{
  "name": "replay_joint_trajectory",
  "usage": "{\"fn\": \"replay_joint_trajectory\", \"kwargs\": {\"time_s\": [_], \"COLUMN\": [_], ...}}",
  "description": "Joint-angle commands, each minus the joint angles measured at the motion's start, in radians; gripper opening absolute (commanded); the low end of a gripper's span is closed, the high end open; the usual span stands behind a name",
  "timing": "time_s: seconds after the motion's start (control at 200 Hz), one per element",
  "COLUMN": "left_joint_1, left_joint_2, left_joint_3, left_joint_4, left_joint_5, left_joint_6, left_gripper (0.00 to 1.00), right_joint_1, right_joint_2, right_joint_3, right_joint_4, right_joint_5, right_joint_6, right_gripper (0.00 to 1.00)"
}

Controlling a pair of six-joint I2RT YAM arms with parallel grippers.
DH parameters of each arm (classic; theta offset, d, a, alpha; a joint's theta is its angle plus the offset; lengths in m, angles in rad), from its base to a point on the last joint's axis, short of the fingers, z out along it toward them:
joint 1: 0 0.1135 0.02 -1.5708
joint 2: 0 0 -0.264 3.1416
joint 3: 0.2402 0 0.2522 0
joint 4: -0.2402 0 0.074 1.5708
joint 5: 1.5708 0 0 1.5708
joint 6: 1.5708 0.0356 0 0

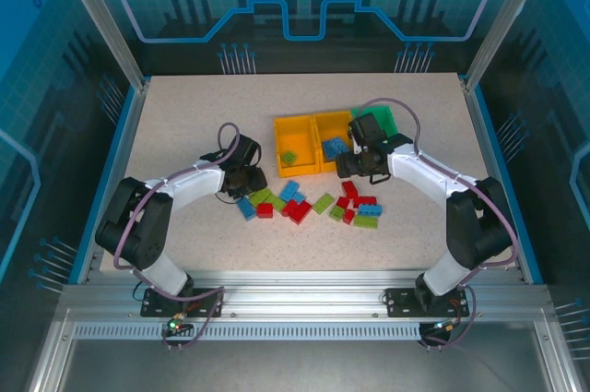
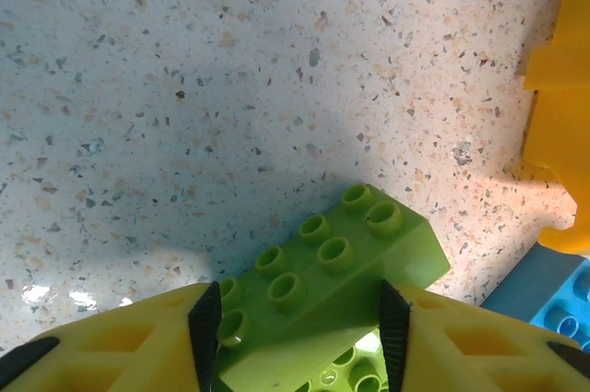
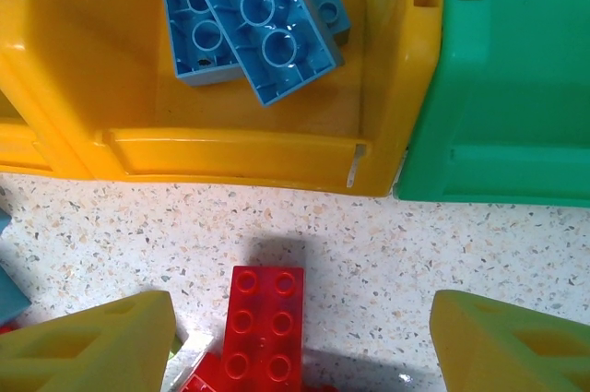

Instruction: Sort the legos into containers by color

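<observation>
We locate the lime green brick (image 2: 323,291) directly between the pads (image 2: 205,332) of the left claw (image 2: 300,341). In the left wrist view the pads only flank its sides, so we read this claw as part open around the brick, not gripping it. The brick sits down at the desk (image 1: 184,124), at the left end of the loose pile (image 1: 304,206). A second green brick (image 2: 355,375) lies against its near side and a blue brick (image 2: 553,295) just to its right.

The right claw (image 3: 302,323) stands open, fingers well apart, above a red brick (image 3: 263,318) that touches neither finger. Just beyond lies the near wall of the middle yellow bin (image 3: 230,148); the green bin (image 3: 498,88) adjoins it on the right.

The desk is bare along its far side, its left side and the near strip between the pile and the arm bases.

We count three bins: two yellow, one green. The left yellow bin (image 1: 281,129) holds a single green piece (image 1: 289,158); the middle one holds at least two blue bricks (image 3: 249,23). The pile numbers about fourteen: roughly six red, five green, three blue. Overlaps prevent an exact count.
</observation>
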Motion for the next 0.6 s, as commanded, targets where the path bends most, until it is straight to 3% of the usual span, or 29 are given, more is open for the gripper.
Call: {"fn": "replay_joint_trajectory", "kwargs": {"time_s": [0.0, 0.225, 0.595], "left_joint_1": [-0.004, -0.006, -0.01], "left_joint_2": [-0.007, -0.046, -0.028], "left_joint_3": [-0.01, -0.011, 0.0], "left_joint_4": [-0.035, -0.047, -0.003], "left_joint_5": [-0.038, -0.058, 0.026], "left_joint_6": [0.013, 0.035, 0.245], "left_gripper": [0.51, 0.69, 0.73], "right_joint_1": [-0.016, -0.015, -0.017], "right_joint_2": [-0.028, -0.028, -0.032], "right_joint_3": [-0.013, -0.015, -0.019], "right_joint_4": [-0.001, -0.001, -0.005], "right_joint_5": [-0.013, -0.017, -0.014], "right_joint_6": [0.012, 0.014, 0.019], "right_gripper": [0.75, 0.75, 0.76]}}
